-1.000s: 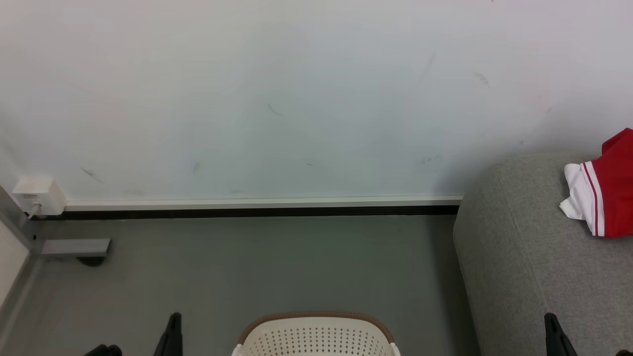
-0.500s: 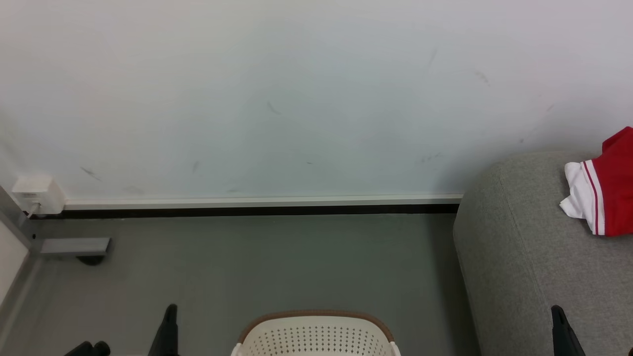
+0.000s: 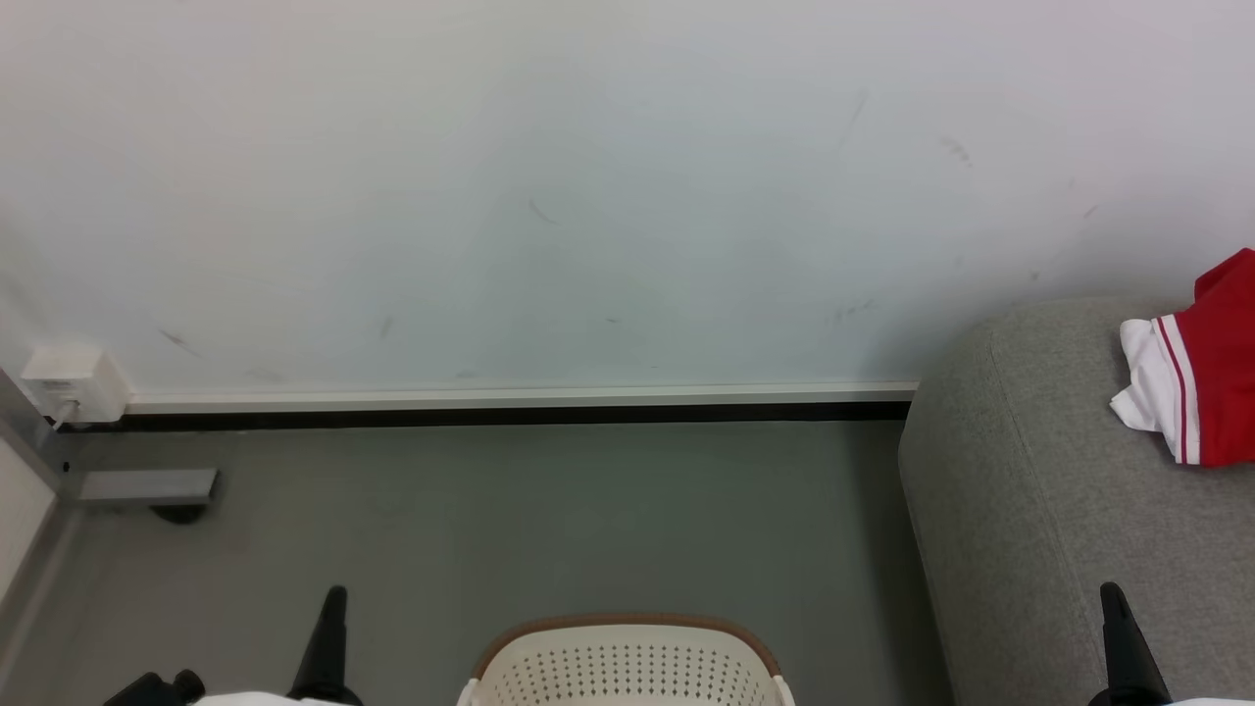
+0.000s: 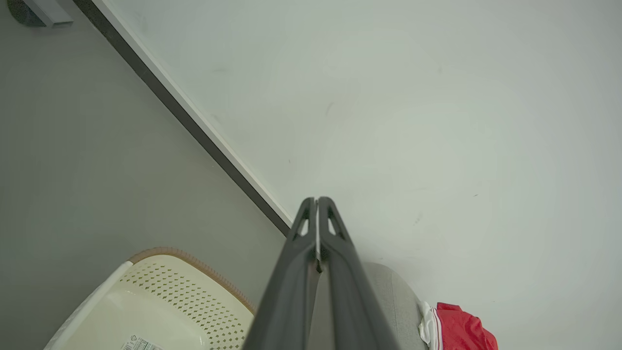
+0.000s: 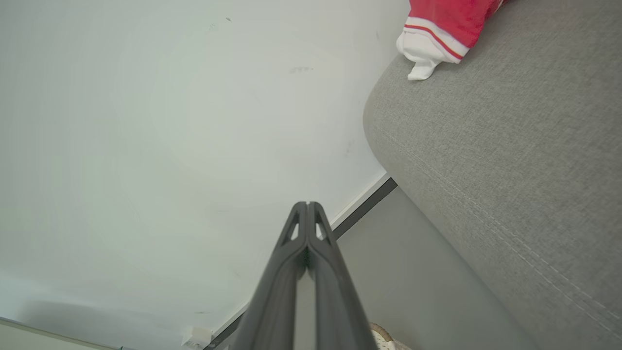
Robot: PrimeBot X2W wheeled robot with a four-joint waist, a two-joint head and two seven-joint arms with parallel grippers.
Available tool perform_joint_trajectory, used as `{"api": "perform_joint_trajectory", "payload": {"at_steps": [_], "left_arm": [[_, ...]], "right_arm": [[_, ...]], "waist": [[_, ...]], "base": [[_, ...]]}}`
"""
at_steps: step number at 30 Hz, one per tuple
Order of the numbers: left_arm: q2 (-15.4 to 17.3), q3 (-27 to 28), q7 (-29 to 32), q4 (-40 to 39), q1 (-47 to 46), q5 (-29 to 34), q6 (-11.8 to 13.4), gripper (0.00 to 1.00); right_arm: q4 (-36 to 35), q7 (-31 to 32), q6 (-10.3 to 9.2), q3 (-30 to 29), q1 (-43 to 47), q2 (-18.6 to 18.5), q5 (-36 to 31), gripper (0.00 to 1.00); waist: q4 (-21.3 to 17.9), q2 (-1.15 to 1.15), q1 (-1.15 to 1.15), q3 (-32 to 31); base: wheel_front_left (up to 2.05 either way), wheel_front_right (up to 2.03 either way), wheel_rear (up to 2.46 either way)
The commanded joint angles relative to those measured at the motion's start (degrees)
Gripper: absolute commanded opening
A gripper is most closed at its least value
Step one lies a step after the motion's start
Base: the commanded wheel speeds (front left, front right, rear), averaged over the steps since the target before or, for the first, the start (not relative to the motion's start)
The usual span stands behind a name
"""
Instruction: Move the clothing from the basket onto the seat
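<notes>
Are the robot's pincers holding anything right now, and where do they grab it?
Nothing is held. The left pincer and right pincer are both shut on nothing. The red clothing lies on the grey sofa, apart from both.

Over the last second the left hand, two long dark fingers pressed together, has risen higher in the head view. The matching right hand has risen too, drifting slightly outward. A sliver of pale forearm now shows beneath the left one.

1 bskt, 1 garment, 1 sofa
</notes>
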Motion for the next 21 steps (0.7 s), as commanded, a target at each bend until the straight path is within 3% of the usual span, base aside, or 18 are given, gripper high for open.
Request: {"api": "perform_joint_trajectory", "payload": {"at_steps": [1,21], "left_arm": [[0.20,0.58,0.59,-0.78,-1.35,-2.40,-0.45,0.00],[0.03,2.08,3.55,-1.44,-2.41,-13.20,-1.47,0.00]], "right_arm": [[-0.81,0.55,-0.05,-0.51,-1.19,-0.13,2.42,0.00],[-1.20,3.51,-0.07,-1.65,-2.90,0.20,13.33,0.00]], "waist": [[-0.01,0.00,0.00,0.04],[-0.07,0.00,0.00,0.36]], "base": [[0.00,0.00,0.00],[0.00,0.00,0.00]]}}
